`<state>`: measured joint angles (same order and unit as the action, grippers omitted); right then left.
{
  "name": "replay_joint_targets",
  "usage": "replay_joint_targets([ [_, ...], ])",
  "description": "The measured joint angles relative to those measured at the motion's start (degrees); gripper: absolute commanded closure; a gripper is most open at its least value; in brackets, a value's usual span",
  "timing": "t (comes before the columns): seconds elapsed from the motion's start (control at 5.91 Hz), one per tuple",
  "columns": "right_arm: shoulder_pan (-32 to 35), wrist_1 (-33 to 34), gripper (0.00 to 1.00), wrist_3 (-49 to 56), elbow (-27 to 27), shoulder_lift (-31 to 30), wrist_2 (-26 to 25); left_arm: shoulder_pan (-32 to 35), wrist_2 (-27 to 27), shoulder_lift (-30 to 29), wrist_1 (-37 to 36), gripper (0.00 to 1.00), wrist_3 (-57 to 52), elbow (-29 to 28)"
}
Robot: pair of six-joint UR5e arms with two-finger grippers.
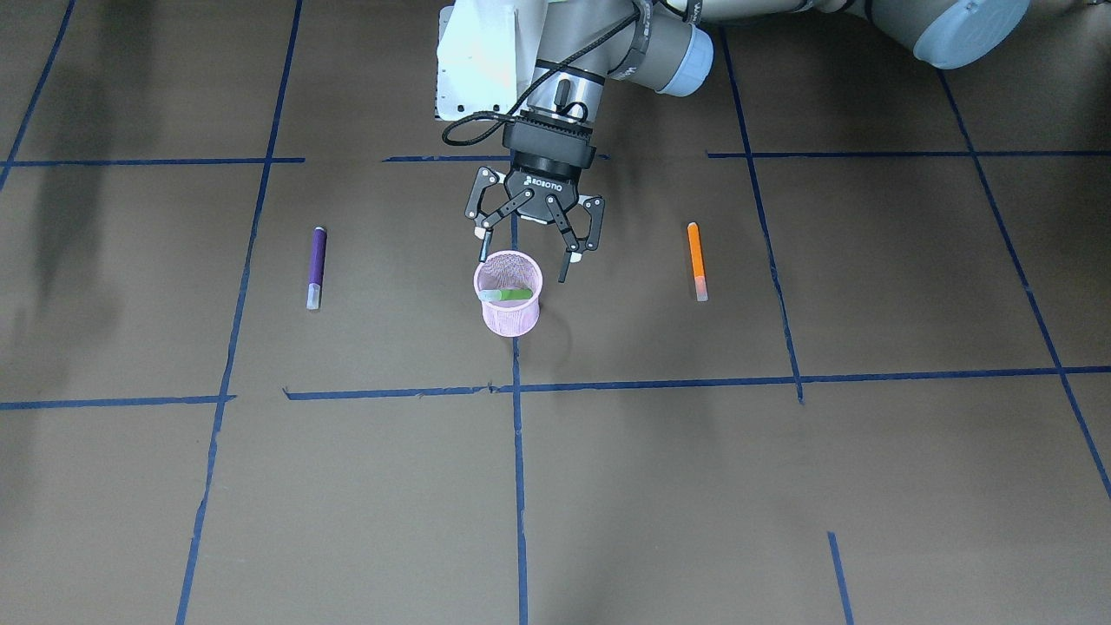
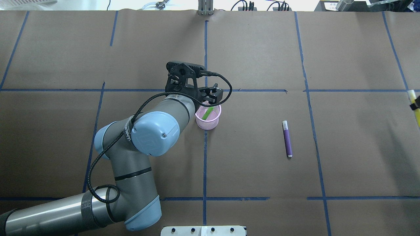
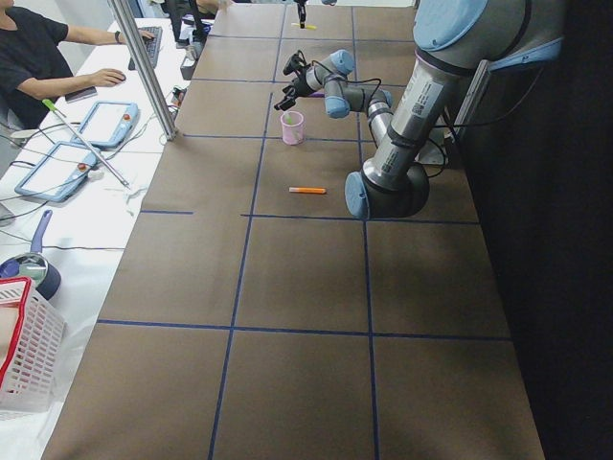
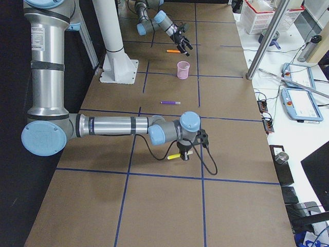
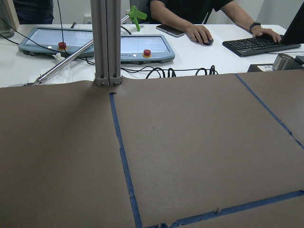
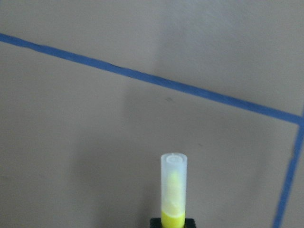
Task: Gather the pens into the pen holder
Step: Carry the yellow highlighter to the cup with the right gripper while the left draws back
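Left end effector (image 1: 522, 268) released | green pen (image 1: 514, 295) just below — inside pen holder (image 1: 510, 319)

On the brown paper-covered table (image 2: 262, 49), the black two-finger left gripper (image 2: 210, 99) was held just over the far rim of a small pink wire-mesh cup (image 2: 206, 125), in which a thick green pen (image 2: 207, 113) was leant, while a thick purple pen (image 2: 287, 139) was laid flat well apart on its right and a yellow pen (image 2: 416, 116) was cut off at the right edge.
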<state>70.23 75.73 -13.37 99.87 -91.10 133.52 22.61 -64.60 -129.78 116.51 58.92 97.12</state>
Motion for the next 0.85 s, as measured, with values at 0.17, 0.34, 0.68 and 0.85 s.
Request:
replay_joint_targets([
  [0.17, -4.75, -0.07, 1.0, -9.1, 4.94, 4.45, -2.12, 0.17, 0.0, 0.01, 1.0, 0.01, -0.17, 0.0],
  [0.34, -10.49, -0.07, 1.0, -20.36, 8.48, 10.38, -6.88, 0.78, -0.05, 0.67, 2.6, 0.01, -0.35, 0.19],
  [0.68, -22.96, -0.03, 1.0, -41.51, 12.66, 21.72, -20.38, 5.99, -9.37, 4.49, 3.8, 0.01, -0.5, 1.4],
  [0.85, -28.79, 0.06, 1.0, -48.98, 14.1, 26.4, -28.04, 10.38, -18.63, 7.05, 3.84, 0.01, -0.49, 2.18],
])
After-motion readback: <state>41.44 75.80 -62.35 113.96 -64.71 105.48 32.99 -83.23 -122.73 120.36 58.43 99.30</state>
